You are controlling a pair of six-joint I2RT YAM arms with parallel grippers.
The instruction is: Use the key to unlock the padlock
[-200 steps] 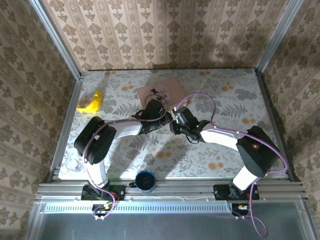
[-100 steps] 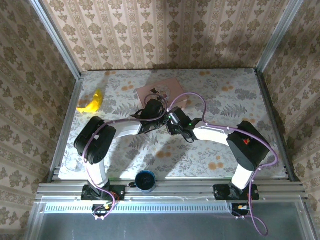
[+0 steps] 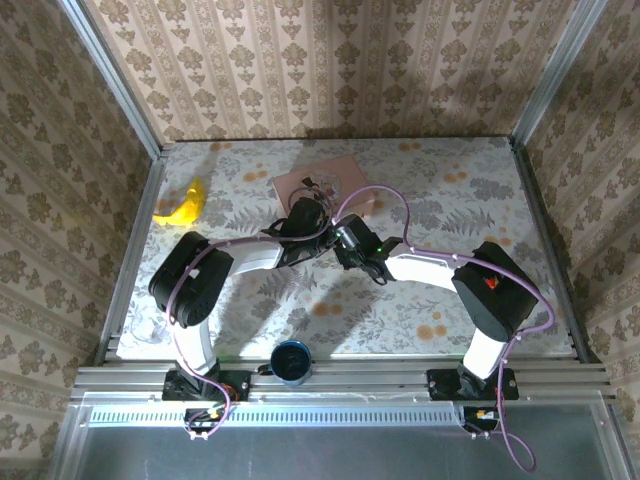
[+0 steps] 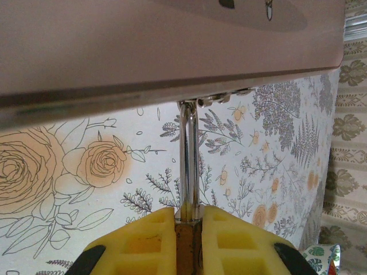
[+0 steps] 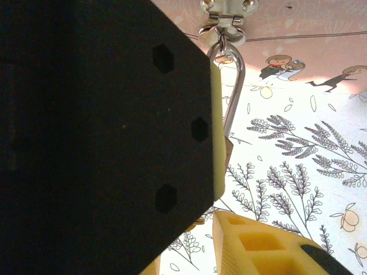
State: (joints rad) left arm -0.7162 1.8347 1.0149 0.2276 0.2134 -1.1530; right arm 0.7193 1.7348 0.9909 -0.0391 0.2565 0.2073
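Observation:
My left gripper (image 4: 188, 216) is shut on the small brass padlock (image 4: 187, 246). The padlock's thin silvery shackle (image 4: 188, 154) runs up to the hasp (image 4: 221, 98) on the edge of the pink box (image 4: 143, 46). In the right wrist view the left gripper's black body (image 5: 86, 114) blocks the left side, and the shackle (image 5: 234, 97) hangs from the hasp (image 5: 222, 28) beside it. My right gripper (image 5: 189, 240) sits just below the padlock with its fingers (image 5: 258, 243) apart. A small brass bit (image 5: 196, 221) shows between them; I cannot tell whether it is the key. From above, both grippers (image 3: 330, 232) meet in front of the pink box (image 3: 318, 180).
A yellow banana (image 3: 183, 205) lies at the table's far left. A dark blue cup (image 3: 291, 361) stands at the near edge between the arm bases. The floral tablecloth (image 3: 450, 200) covers the table, and patterned walls close in on three sides.
The right arm has moved slightly left, keeping its gripper beside the left gripper and the padlock. The left arm has kept its hold and not moved.

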